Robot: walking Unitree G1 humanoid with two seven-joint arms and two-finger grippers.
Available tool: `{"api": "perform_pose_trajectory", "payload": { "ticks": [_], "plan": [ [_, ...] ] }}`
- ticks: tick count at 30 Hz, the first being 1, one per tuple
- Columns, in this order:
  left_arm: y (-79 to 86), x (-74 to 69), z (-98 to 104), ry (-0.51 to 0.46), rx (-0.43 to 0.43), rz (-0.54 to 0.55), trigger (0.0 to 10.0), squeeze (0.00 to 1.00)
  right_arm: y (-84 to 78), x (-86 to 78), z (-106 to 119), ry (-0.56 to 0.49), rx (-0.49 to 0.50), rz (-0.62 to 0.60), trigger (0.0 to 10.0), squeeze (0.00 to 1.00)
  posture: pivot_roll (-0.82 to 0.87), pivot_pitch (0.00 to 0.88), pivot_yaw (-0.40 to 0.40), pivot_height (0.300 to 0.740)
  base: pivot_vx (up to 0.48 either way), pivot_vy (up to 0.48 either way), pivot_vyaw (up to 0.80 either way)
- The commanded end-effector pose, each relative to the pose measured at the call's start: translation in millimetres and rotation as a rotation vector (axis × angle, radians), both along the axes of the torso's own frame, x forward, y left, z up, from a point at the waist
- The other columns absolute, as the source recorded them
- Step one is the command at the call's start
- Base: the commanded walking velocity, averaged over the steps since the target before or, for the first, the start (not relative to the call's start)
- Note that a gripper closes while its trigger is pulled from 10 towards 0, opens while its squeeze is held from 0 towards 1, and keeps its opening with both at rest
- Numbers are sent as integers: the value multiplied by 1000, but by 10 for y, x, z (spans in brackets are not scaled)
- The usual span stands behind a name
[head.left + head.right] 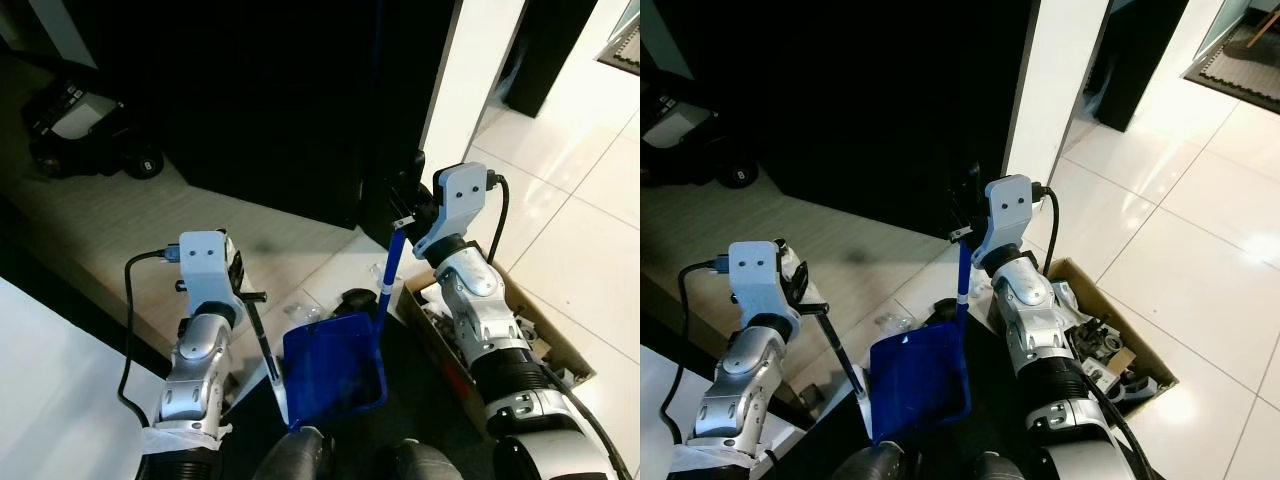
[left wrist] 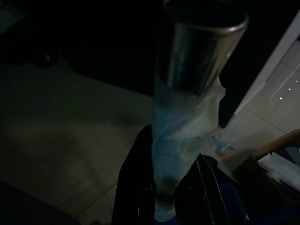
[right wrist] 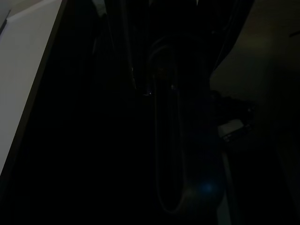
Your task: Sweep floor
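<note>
Sweeping looks barely begun: the right hand [image 1: 408,205] is clamped on the blue dustpan [image 1: 335,372] handle, pan on the floor between the arms, the left hand [image 1: 262,330] grips a thick pale-wrapped broom stick [image 1: 266,352], and clear litter [image 1: 303,313] remains beside the pan

Open tile right [image 1: 580,250], cardboard box [image 1: 560,345] (cluttered) beside dustpan [image 1: 335,370]

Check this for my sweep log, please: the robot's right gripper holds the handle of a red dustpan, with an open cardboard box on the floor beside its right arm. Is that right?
Not quite: the dustpan is blue, not red, as the left eye view shows. The rest stands: the right gripper holds its handle, and an open cardboard box sits on the floor beside the right arm.
</note>
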State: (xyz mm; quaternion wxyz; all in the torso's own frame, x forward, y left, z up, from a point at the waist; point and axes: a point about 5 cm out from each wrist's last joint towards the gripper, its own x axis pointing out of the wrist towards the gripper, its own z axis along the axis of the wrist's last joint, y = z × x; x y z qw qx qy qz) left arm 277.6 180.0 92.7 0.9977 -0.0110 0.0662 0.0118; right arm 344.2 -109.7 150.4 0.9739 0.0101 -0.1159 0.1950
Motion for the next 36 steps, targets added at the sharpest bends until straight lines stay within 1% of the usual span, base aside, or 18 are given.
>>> {"api": "perform_pose_trajectory", "payload": {
  "ticks": [1, 3, 27, 32, 36],
  "plan": [
    [-7, 16, 34, -24, -3, -4, 10000, 0, -9, 17, 52, -23, 8, -3, 10000, 0, 50, 74, 42, 740, 0, 0, 0],
    [-7, 18, 42, -30, -1, -8, 10000, 0, -11, 17, 53, -24, 7, -4, 10000, 0, 50, 74, 42, 740, 191, 0, 0],
    [0, 11, 41, -33, -3, -3, 10000, 0, -3, 9, 43, -21, 9, -3, 10000, 0, 53, 81, 42, 740, 467, 0, 0],
    [3, 10, 40, -31, -4, -1, 10000, 0, 0, 9, 42, -20, 10, -3, 10000, 0, 53, 82, 43, 740, 310, 0, 0],
    [4, 11, 36, -28, -5, 1, 10000, 0, 1, 8, 38, -19, 10, -4, 10000, 0, 52, 82, 43, 740, 0, 0, 0]
  ]
}}
